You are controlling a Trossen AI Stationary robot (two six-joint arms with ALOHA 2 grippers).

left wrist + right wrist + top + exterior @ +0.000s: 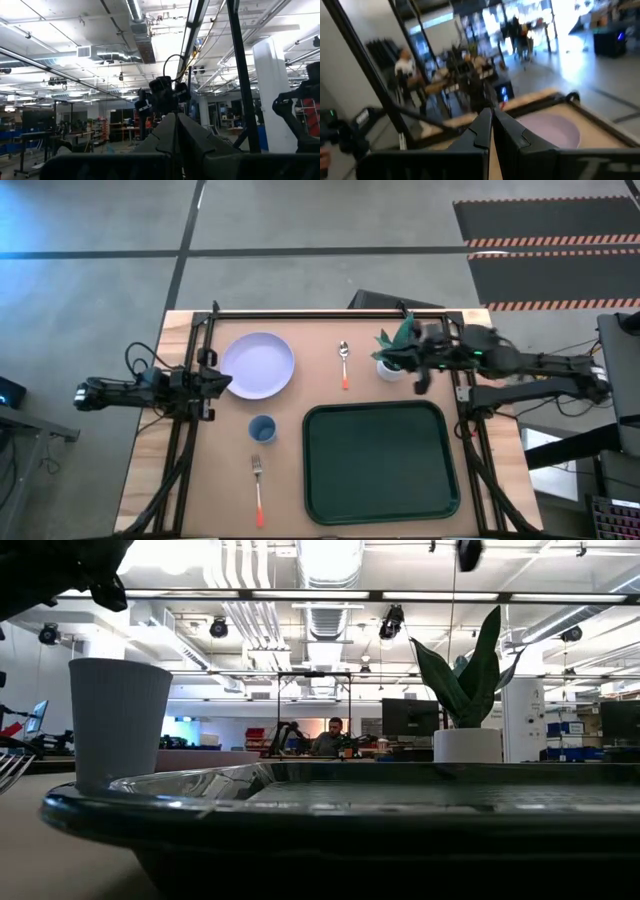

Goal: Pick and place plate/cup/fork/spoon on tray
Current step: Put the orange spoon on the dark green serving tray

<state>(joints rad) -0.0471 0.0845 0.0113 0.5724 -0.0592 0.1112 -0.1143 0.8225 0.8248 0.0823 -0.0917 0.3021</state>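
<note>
The pale lavender plate [258,365] lies flat at the table's far left. The spoon [344,363] lies to its right, and the blue cup [262,428] stands upright nearer the front. The fork [258,490] lies near the front edge. The dark green tray [380,462] lies at the front right and holds nothing. My left gripper [220,383] is shut and empty just left of the plate. My right gripper [420,375] is shut and empty beside the plant pot, above the tray's far edge. The right wrist view shows the plate [550,127] beyond its shut fingers [491,125].
A white pot with a green plant [393,360] stands just beyond the tray's far edge, close to my right gripper. Black frame rails [195,420] run along both sides of the table. In the low view the cup [120,720] and plant [465,690] rise behind the tray's rim [350,810].
</note>
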